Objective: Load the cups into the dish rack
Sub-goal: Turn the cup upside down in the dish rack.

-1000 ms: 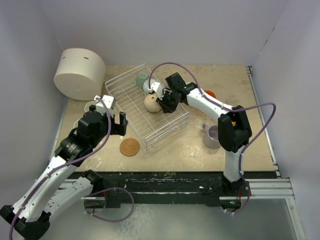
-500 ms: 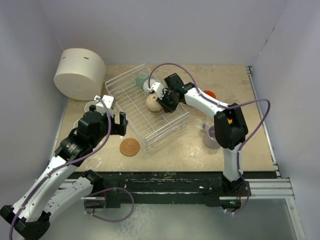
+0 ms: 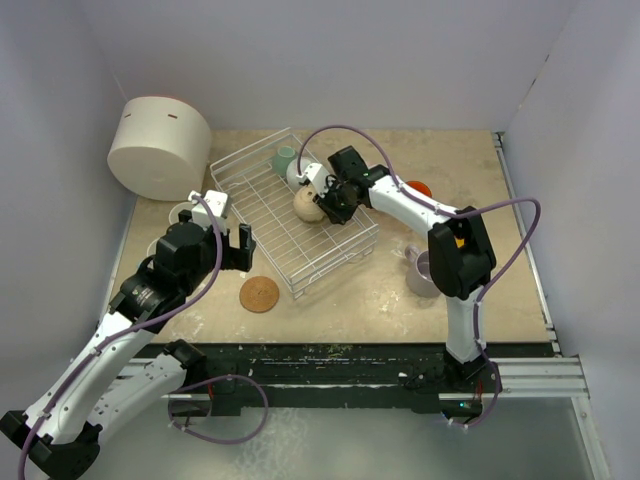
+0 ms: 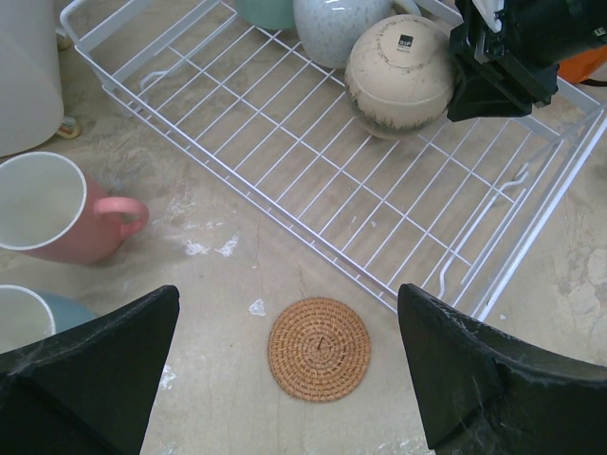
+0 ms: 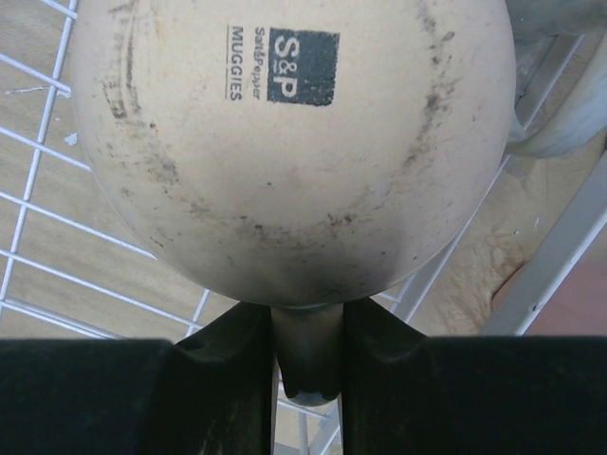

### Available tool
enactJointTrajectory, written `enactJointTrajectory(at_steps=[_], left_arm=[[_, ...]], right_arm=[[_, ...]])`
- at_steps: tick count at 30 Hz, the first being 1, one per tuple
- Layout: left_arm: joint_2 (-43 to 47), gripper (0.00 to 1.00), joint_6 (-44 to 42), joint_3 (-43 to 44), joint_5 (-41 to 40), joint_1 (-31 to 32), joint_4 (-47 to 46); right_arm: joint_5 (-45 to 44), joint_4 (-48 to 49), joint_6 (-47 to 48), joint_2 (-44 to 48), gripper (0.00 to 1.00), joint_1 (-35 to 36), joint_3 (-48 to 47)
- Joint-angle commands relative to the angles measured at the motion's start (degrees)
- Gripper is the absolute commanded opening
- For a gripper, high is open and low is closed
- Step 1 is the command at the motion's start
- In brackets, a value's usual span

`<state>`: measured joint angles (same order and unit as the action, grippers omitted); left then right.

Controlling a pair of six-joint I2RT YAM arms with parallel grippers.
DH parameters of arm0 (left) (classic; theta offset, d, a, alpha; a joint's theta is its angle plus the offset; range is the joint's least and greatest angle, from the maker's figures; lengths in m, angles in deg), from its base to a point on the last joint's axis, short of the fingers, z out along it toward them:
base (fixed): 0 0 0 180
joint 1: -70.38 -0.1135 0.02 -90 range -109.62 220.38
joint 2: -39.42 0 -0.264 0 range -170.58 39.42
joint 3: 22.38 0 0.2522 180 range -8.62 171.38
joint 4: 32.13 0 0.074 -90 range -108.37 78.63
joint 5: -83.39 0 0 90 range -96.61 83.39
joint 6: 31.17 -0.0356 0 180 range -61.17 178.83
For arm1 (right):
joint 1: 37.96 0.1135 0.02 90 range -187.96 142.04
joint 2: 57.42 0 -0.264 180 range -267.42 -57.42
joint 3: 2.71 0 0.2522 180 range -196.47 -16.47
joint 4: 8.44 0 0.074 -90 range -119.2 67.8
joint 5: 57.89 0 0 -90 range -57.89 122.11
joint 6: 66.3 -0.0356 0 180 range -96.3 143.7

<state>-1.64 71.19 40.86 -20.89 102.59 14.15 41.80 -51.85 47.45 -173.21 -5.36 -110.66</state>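
Snugly, the right pincer (image 5: 308,379) grips the handle of the upturned beige mug (image 5: 285,142), standing in the white wire dish rack (image 3: 250,190). The left pincer (image 4: 289,379) gapes wide above the mottled, scuffed stone-look table (image 3: 450,160). Plain pale walls (image 3: 350,60) enclose it on three sides.

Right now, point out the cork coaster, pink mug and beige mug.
cork coaster (image 4: 319,349): left wrist view, its centre.
pink mug (image 4: 43,204): left wrist view, its inside.
beige mug (image 4: 399,74): left wrist view, upturned base.

Three cups sit in the dish rack (image 3: 256,196), the coaster (image 3: 259,294) before the rack.
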Motion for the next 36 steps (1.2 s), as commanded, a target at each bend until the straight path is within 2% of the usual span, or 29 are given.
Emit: enactJointTrajectory(at_steps=[1,10,17,25,31,36], left_arm=[[0.59,0.99,-1.2,-0.02,-0.17,-0.44,-1.66],[0.67,0.99,-1.21,0.01,-0.13,-0.42,-1.58],[0.62,0.99,-1.14,0.0,-0.13,-0.39,-1.65],[0.91,0.99,-1.04,0.01,-0.3,-0.44,-1.62],[0.91,0.99,-1.02,0.0,-0.56,-0.39,-1.71],[1.07,0.99,-1.11,0.0,-0.96,-0.39,-1.71]], right_arm=[[-1.39,2.98,-0.81,1.61,0.29,-0.26,-2.3],[-0.84,2.32,-0.94,3.02,0.36,-0.44,-2.21],[1.44,2.08,0.62,9.03,0.5,-0.52,-0.38],[7.98,0.29,2.83,14.19,0.5,-0.52,0.23],[22.8,-3.18,5.85,14.15,0.45,-0.29,-2.76],[29.22,-4.77,3.06,9.09,0.18,0.73,-8.58]])
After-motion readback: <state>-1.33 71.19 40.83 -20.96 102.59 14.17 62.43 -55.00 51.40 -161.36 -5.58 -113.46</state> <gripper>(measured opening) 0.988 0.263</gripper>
